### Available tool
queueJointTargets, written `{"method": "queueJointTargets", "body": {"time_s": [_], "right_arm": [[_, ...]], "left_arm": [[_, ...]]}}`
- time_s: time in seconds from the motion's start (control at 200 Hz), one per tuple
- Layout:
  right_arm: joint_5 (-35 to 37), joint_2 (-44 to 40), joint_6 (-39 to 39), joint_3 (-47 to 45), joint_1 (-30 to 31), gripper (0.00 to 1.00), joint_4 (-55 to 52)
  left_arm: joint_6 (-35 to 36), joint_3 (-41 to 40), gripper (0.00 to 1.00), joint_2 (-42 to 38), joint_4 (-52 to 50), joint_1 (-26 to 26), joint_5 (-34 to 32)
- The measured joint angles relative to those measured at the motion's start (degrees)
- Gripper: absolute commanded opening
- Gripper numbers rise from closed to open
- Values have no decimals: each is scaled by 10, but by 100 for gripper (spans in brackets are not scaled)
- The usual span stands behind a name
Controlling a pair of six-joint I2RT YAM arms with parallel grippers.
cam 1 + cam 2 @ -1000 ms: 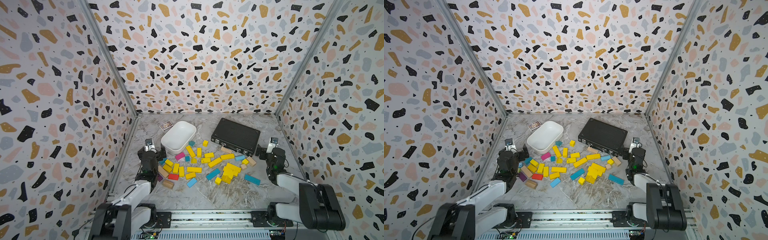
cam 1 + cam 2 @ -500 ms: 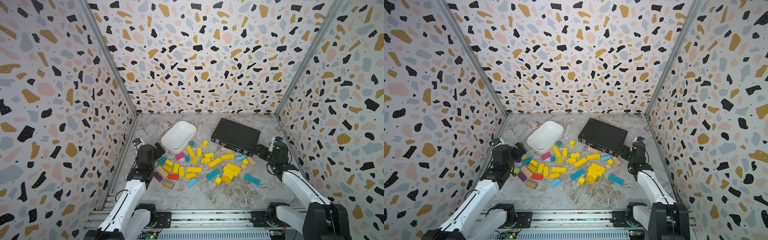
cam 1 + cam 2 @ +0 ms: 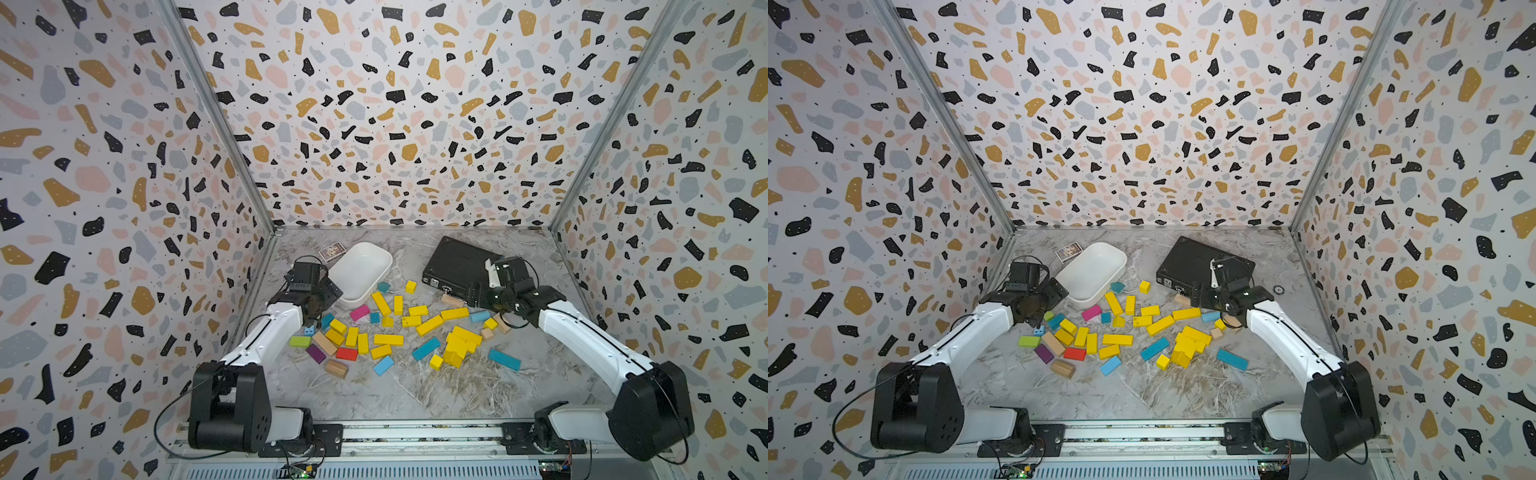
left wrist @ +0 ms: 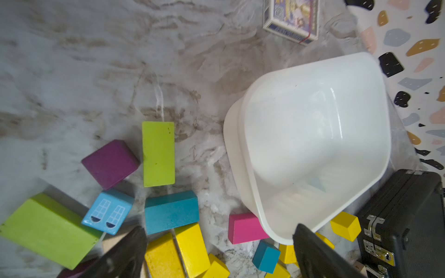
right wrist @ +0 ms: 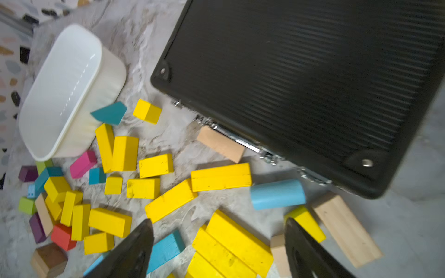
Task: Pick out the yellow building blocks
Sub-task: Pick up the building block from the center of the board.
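Both arms have swung out from their folded rest and now reach across the marble table (image 3: 415, 395). My left gripper (image 3: 326, 296) hangs at the near-left corner of the white tub (image 3: 361, 270), fingers spread wide with nothing between them. My right gripper (image 3: 476, 293) hovers over the near edge of the black case (image 3: 453, 262), fingers also apart and holding nothing. I see the yellow building blocks (image 3: 388, 339) scattered on the table between the two arms, just near of the tub and case, mixed with teal, pink, red and tan blocks.
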Motion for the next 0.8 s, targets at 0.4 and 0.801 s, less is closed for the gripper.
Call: {"method": "queueJointTargets", "body": {"time_s": [0.4, 0.801], "right_arm": [[43, 284, 29, 248, 158, 84, -47], [62, 472, 19, 431, 198, 60, -124]], "left_arm": [[-14, 23, 84, 35, -4, 0, 23], [-19, 23, 81, 5, -9, 0, 20]]}}
